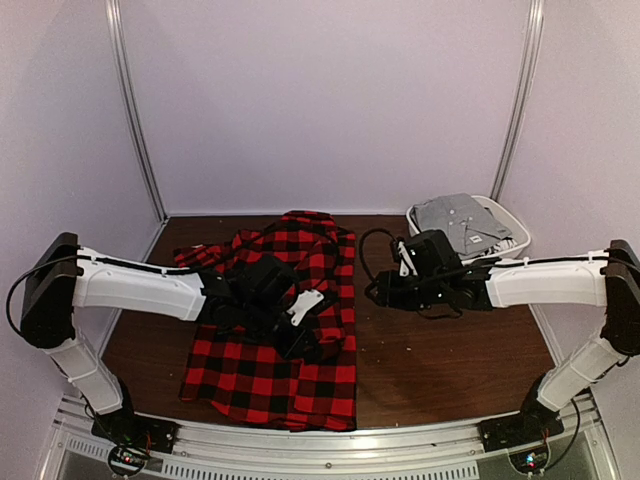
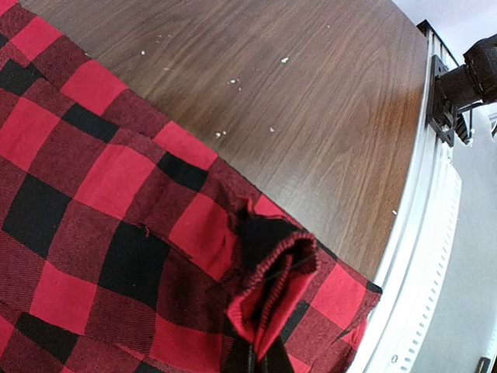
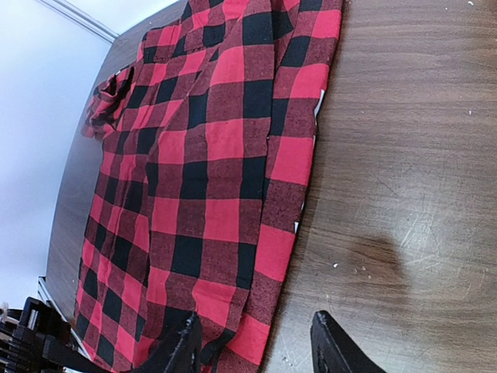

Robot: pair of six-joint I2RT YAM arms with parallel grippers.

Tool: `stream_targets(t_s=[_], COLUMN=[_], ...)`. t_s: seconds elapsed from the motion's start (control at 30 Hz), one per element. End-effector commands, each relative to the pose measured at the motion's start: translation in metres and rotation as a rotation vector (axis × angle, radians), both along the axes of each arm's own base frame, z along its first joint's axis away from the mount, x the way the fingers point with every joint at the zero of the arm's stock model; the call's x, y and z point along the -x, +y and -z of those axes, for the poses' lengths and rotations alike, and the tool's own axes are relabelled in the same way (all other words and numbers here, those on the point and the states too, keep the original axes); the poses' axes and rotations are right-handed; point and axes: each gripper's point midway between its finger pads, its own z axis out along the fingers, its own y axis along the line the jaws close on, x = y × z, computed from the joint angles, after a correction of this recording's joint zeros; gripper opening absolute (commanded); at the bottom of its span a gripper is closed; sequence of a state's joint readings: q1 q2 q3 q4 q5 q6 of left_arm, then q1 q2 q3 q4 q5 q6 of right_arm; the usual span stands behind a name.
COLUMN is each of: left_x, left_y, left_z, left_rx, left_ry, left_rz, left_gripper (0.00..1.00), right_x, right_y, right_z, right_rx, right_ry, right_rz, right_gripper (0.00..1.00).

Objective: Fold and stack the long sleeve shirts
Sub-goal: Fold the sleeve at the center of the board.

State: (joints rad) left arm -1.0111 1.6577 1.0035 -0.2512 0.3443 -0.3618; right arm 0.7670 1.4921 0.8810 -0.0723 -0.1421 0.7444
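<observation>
A red-and-black check long sleeve shirt [image 1: 275, 350] lies spread flat on the brown table, left of centre. My left gripper [image 1: 305, 340] is low over its right half. In the left wrist view it is shut on the raised cuff of the shirt's sleeve [image 2: 272, 287], close to the shirt's near corner. My right gripper [image 1: 376, 290] hovers at the shirt's right edge, open and empty. In the right wrist view its fingers [image 3: 180, 351] straddle the shirt's edge [image 3: 264, 256], one finger over cloth and the other over bare wood. A folded grey shirt [image 1: 462, 221] lies in a basket.
A white basket [image 1: 517, 232] stands at the back right against the wall. The table's metal front rail [image 2: 435, 256] runs close to the shirt's near corner. Bare wood [image 1: 450, 350] lies to the right of the shirt.
</observation>
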Motion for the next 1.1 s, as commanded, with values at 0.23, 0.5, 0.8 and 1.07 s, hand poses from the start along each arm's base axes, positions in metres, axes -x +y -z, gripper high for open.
stream_targets(t_s=[0.23, 0.5, 0.8, 1.07], left_x=[0.014, 0.02, 0.022, 0.017], left_y=[-0.013, -0.015, -0.014, -0.012], left_z=[-0.006, -0.003, -0.008, -0.035], left_rx=[0.052, 0.054, 0.065, 0.134], left_ry=[0.004, 0.014, 0.01, -0.033], left_rz=[0.043, 0.056, 0.06, 0.031], left_gripper=[0.0, 0.01, 0.28, 0.67], right_x=[0.006, 0.008, 0.009, 0.01], right_y=[-0.003, -0.004, -0.003, 0.0], right_z=[-0.004, 0.001, 0.008, 0.015], right_rx=[-0.037, -0.039, -0.028, -0.02], right_ry=[-0.007, 0.0, 0.009, 0.022], right_rz=[0.009, 0.01, 0.005, -0.01], right_gripper=[0.49, 0.49, 0.49, 0.49])
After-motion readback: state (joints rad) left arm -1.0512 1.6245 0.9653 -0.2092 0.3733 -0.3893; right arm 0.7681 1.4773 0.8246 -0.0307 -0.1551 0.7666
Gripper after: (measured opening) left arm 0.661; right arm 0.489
